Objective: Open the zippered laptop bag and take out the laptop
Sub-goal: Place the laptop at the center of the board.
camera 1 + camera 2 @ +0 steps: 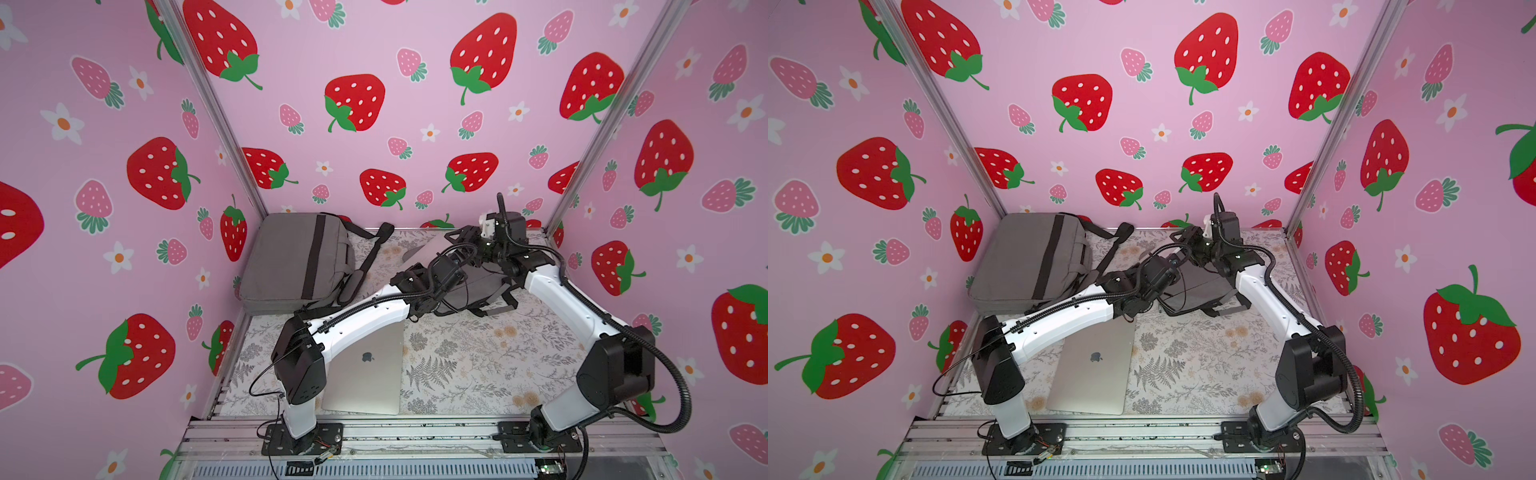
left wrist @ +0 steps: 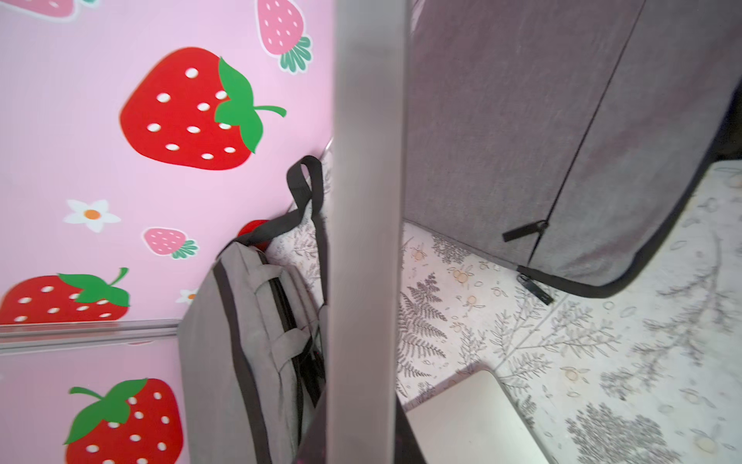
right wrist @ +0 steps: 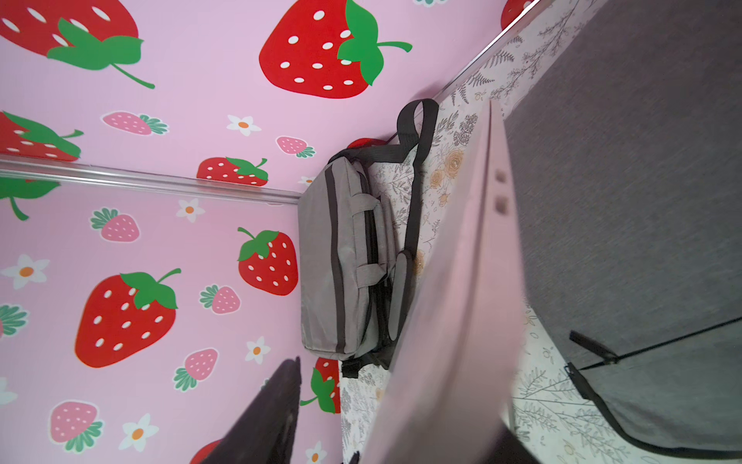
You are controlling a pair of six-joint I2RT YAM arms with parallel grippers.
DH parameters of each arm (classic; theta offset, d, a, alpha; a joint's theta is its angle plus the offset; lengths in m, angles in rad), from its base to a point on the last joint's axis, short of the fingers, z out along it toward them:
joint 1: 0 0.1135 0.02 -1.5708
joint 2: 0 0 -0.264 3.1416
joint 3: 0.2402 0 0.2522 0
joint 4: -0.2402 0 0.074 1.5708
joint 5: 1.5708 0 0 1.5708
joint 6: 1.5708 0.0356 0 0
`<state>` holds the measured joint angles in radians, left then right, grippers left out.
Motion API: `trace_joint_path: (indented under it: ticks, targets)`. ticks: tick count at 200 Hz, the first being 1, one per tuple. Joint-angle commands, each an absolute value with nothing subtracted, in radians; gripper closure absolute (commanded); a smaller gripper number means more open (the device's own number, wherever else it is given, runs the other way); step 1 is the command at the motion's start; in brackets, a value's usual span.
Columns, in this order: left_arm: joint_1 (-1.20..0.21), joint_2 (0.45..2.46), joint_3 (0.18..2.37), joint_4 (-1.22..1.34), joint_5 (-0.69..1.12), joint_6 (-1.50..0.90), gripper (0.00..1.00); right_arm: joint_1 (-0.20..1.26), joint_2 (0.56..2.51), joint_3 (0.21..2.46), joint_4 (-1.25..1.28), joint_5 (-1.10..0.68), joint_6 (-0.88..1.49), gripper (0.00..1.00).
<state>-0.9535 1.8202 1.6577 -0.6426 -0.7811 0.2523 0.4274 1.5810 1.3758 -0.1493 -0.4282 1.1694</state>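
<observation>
Black L gripper (image 1: 459, 259), 12 o'clock of table, is pinched onto silver laptop (image 2: 365, 241). Slab runs edge-on straight through L wrist view; grip point itself barely in frame. R gripper (image 1: 457, 237) reaches in from 2 o'clock, spread astride same laptop. In R wrist view one finger (image 3: 269, 413) stands clear of slab w/ table print showing in the gap, so no clamp on that side. Laptop is out of the bag, tilted up on edge, two side ports visible. Can't tell if its lower edge touches table.

Laptop bag (image 1: 467, 291): grey, flat on table, approx 1 o'clock, directly below both wrists. Zip pull (image 2: 534, 287) sits at its corner. How far main zip is undone: can't tell.

Surface: table (image 1: 478, 361) covered w/ whitish sheet, grey fern + tan flower print.

Room: 3 pink walls (image 1: 374, 50) w/ red and pink strawberries and white flowers. 2 aluminium corner posts (image 1: 216, 110). Alu rail (image 1: 415, 432) along 6 o'clock edge carries both arm bases.

Count:
- Bags, 2. 2nd bag (image 1: 291, 257) is grey w/ dark band, 10 o'clock, propped in back corner. Its black strap (image 1: 371, 257) trails toward centre.
- Laptops, 2. 2nd laptop (image 1: 365, 374) is silver w/ logo up, lid shut, flat at 7 o'clock, near corner under L arm.
- Arms, 2, white w/ black joints.
- Grippers, 2.
</observation>
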Motion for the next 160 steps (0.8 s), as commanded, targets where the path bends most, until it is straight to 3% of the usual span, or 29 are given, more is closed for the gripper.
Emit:
trace_joint_path:
  ticks: [1, 71, 119, 132, 160]
  targets:
    - [-0.994, 1.767, 1.651, -0.435, -0.927, 0.357, 1.0, 0.445, 1.597, 1.359, -0.078, -0.436, 1.221, 0.47]
    - [-1.039, 1.733, 1.544, -0.177, -1.013, 0.551, 1.0, 0.446, 1.617, 1.336, -0.082, -0.43, 1.251, 0.62]
    - [-1.049, 1.758, 1.516, -0.123, -1.034, 0.603, 1.0, 0.446, 1.611, 1.319, -0.029, -0.445, 1.266, 0.92]
    - [-1.051, 1.762, 1.511, -0.133, -1.023, 0.596, 0.9, 0.446, 1.611, 1.321, -0.017, -0.449, 1.26, 1.0]
    - [-1.057, 1.769, 1.51, -0.18, -1.001, 0.557, 0.85, 0.432, 1.623, 1.319, 0.023, -0.484, 1.256, 1.0]
